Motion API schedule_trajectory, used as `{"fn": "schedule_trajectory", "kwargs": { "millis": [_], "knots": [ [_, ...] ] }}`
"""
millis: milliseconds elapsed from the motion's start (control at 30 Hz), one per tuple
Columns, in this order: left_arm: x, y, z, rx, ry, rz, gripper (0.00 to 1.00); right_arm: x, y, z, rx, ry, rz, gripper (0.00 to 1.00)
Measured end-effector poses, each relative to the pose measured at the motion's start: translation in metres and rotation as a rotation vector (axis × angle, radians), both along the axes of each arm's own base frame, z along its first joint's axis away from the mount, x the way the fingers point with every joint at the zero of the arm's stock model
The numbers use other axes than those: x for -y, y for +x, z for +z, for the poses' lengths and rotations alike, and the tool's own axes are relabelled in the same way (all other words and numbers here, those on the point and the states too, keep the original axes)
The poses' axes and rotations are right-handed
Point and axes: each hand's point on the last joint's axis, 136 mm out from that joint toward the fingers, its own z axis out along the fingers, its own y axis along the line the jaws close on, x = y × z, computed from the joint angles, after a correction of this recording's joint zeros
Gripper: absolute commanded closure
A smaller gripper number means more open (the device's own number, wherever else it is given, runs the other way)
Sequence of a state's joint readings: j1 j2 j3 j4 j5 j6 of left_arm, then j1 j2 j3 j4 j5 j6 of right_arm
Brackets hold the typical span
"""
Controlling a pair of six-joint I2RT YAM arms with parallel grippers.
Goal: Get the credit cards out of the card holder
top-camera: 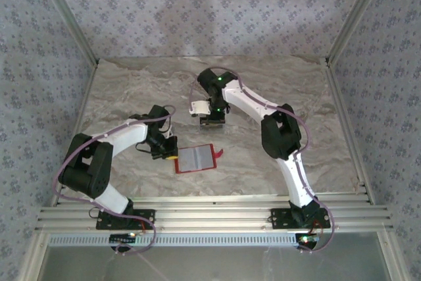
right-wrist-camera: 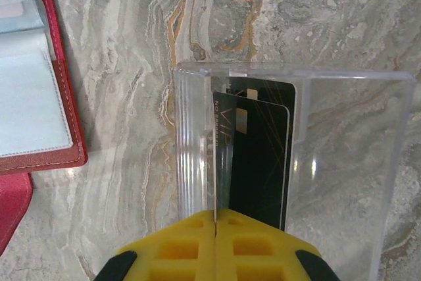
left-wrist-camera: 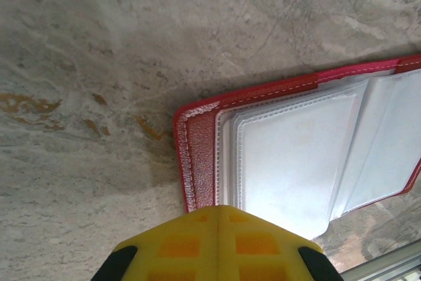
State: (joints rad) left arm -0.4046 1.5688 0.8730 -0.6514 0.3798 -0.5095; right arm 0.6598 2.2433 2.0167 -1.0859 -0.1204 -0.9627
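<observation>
Left fingers (left-wrist-camera: 218, 225) clenched, empty, tips at the left edge of the open red card holder (left-wrist-camera: 296, 156), which lies flat. Right fingers (right-wrist-camera: 216, 228) pinch 1 dark credit card (right-wrist-camera: 253, 162) upright inside a clear box (right-wrist-camera: 342, 176), a 2nd behind it. Step: depositing. Next: release, draw back from the box. Marbled surface (top-camera: 131, 90), patterned walls (top-camera: 197, 4).

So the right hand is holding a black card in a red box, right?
Not quite: the box is clear plastic, not red. The right wrist view shows the right hand holding a black card in the clear box; the red thing beside it is the card holder.
</observation>
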Motion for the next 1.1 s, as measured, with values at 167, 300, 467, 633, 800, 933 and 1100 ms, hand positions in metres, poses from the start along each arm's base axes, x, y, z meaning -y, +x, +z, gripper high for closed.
{"fn": "schedule_trajectory", "kwargs": {
  "millis": [167, 300, 467, 633, 800, 933, 1100],
  "knots": [
    [-0.003, 0.003, 0.004, 0.014, -0.003, 0.011, 0.95, -0.002, 0.003, 0.000, 0.007, 0.001, 0.000, 0.79],
    [-0.003, 0.003, 0.006, 0.020, -0.005, 0.013, 0.95, -0.005, 0.017, 0.008, 0.070, 0.009, -0.012, 0.77],
    [-0.003, 0.003, 0.006, 0.019, -0.005, 0.013, 0.95, -0.005, 0.032, 0.019, 0.151, 0.011, -0.033, 0.76],
    [-0.003, 0.003, 0.006, 0.020, -0.006, 0.013, 0.96, -0.006, 0.037, 0.052, 0.224, 0.080, -0.100, 0.75],
    [-0.003, 0.003, 0.002, 0.009, -0.002, 0.014, 0.98, -0.007, 0.033, 0.088, 0.262, 0.206, -0.258, 0.75],
    [-0.004, 0.001, -0.002, -0.007, 0.004, 0.013, 0.98, -0.003, 0.021, 0.096, 0.232, 0.307, -0.448, 0.81],
    [-0.004, 0.000, -0.005, -0.017, 0.005, 0.013, 0.98, -0.005, 0.002, 0.086, 0.094, 0.442, -0.727, 0.84]
  ]
}}
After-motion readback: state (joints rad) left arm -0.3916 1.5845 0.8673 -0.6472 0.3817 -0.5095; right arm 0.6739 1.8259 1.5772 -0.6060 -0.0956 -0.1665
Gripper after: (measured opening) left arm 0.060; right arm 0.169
